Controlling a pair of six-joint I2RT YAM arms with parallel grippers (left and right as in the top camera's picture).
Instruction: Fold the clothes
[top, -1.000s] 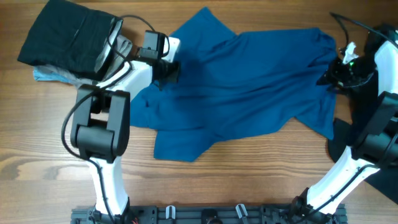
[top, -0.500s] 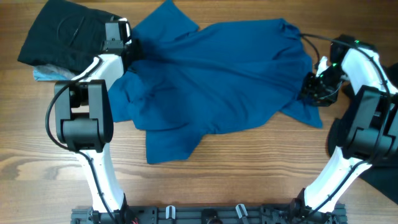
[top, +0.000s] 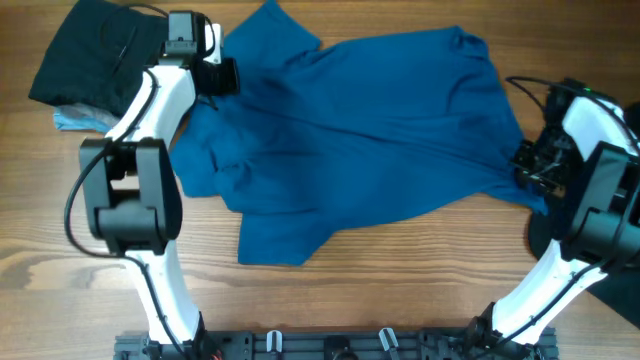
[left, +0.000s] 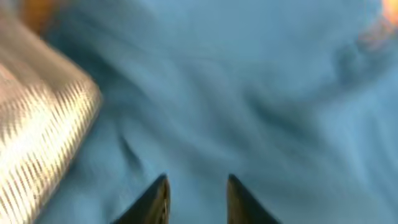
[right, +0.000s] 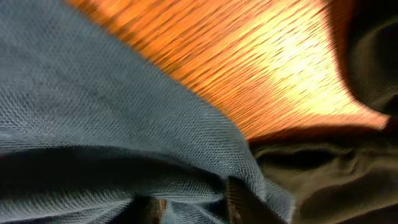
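Since the right claw (top: 527, 160) pulled rightward over the last half second, the blue shirt (top: 370, 130) lies wider across the worktop (top: 400, 290) overhead. The left wrist shows the left claw (left: 196, 186) spread above the cloth. The right wrist shows its claw open at the hem, black fabric (right: 336, 174) beside it.

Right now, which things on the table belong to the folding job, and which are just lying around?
In the job: blue shirt, left hand, right hand.
Lying about: folded black garment, pale blue item under it, dark cloth at the right edge.
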